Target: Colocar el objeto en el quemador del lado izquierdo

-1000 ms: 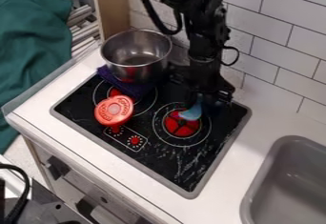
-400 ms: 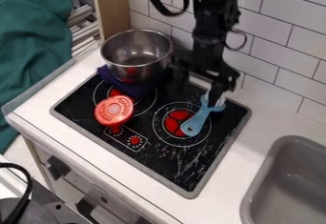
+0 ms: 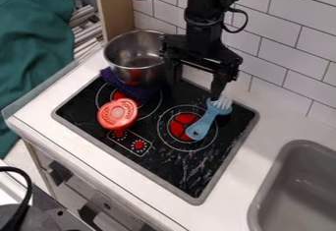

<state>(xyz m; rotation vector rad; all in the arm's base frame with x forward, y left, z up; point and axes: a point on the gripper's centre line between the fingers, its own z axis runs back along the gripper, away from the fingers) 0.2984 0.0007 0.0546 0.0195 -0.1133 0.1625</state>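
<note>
My gripper (image 3: 195,83) hangs over the back right part of the black stove (image 3: 172,165), its two fingers spread wide with nothing between them. A light blue brush (image 3: 203,124) with white bristles lies on the right burner (image 3: 179,127), its handle end towards the front and its head towards the back right. The right fingertip is just above or beside the brush head; whether they touch I cannot tell. On the left burner (image 3: 100,96) are part of a purple cloth (image 3: 136,91) and a red round object (image 3: 118,113) at the front edge.
A metal pot (image 3: 134,53) stands at the stove's back left, by the cloth. The tiled wall (image 3: 289,53) rises behind the counter, and a grey sink (image 3: 295,186) is at the right. Green fabric (image 3: 36,43) lies at the far left.
The gripper has risen from over the right burner, and its fingers have come apart. The brush, mostly hidden behind it at first, has come into view with its handle further forward.
</note>
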